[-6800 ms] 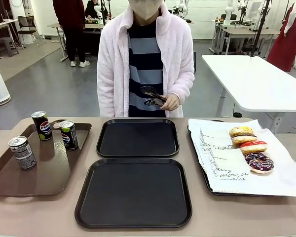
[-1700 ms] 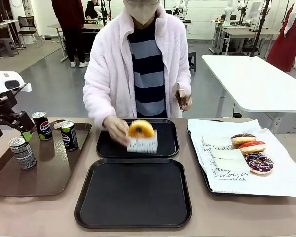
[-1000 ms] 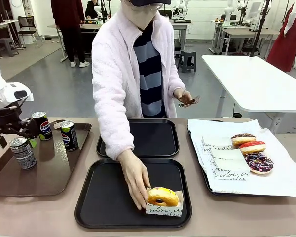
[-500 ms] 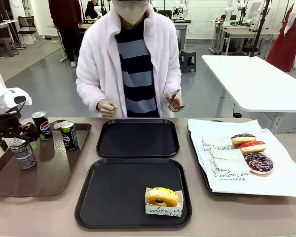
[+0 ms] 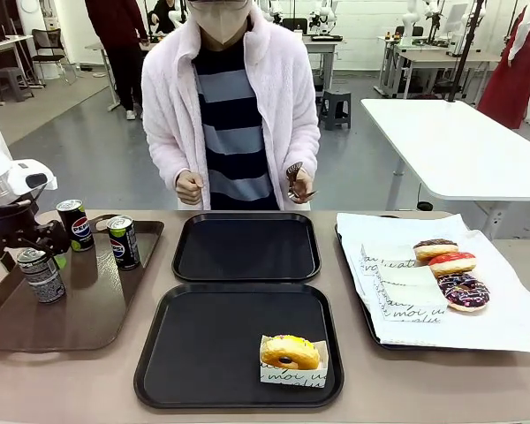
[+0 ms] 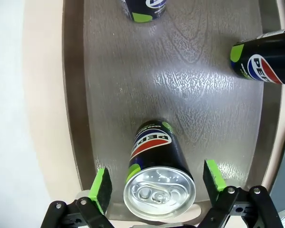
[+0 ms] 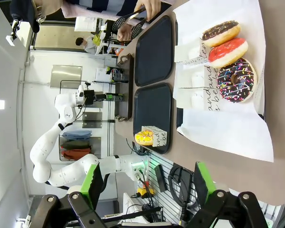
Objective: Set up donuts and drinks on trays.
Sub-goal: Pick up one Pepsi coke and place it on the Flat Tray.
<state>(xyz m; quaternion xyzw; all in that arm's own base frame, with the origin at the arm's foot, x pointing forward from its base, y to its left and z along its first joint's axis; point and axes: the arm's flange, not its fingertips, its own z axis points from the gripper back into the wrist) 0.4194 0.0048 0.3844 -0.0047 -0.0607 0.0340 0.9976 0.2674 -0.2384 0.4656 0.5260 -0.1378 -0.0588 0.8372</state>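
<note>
My left gripper (image 5: 41, 247) is open and straddles the top of a drink can (image 5: 40, 274) at the near left of the brown tray (image 5: 97, 309). In the left wrist view that can (image 6: 156, 161) is black with a Pepsi logo, and it stands between the green pads (image 6: 102, 189) without touching them. Two more Pepsi cans (image 5: 74, 223) (image 5: 122, 240) stand farther back. A yellow donut (image 5: 290, 352) in its paper sleeve lies on the near black tray (image 5: 203, 353). The far black tray (image 5: 247, 247) is bare. My right gripper (image 7: 147, 183) hangs open, high above the table.
Three more donuts (image 5: 435, 248) (image 5: 452, 263) (image 5: 465, 292) lie on the paper-lined tray (image 5: 512, 327) at the right. The person stands behind the far tray with tongs (image 5: 295, 179) in one hand. The other cans (image 6: 145, 5) (image 6: 266, 59) stand apart from my left fingers.
The person's hand has left the yellow donut on the near tray and drawn back, and the person stands upright. My left gripper has sunk a long way down around the can.
</note>
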